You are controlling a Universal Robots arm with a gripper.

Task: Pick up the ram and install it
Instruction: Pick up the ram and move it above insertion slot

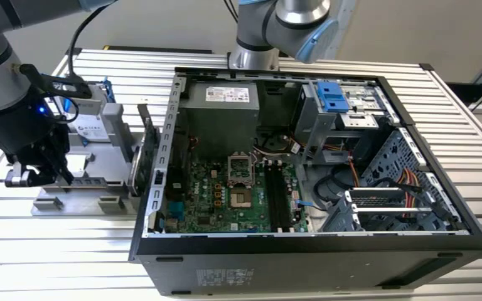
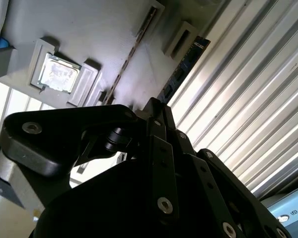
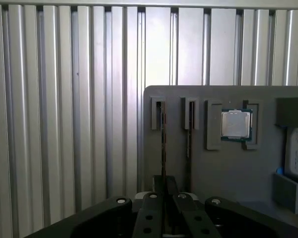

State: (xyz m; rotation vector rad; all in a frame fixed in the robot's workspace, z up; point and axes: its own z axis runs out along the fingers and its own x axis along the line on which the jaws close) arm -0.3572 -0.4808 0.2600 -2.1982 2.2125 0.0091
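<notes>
Ram (image 3: 162, 144) on edge in the air above the outermost slot of the grey holder (image 3: 228, 168), clamped by the gripper (image 3: 165, 179), with a long stretch of it running out beyond the tips. Beneath the gripper, slatted table (image 1: 476, 125); well off to one side of it, open computer case (image 1: 308, 263). Just beside the outermost slot, a second slot, then further from the gripper a square processor (image 3: 235, 124) seated in its recess.

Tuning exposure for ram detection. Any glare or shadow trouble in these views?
Second wrist view: strong glare on the ribbed table beside the ram, gripper a dark silhouette. First wrist view: moderate light overall, ram dark above its slot, processor brightly reflective. Exterior view: even light, computer case interior shaded.
</notes>
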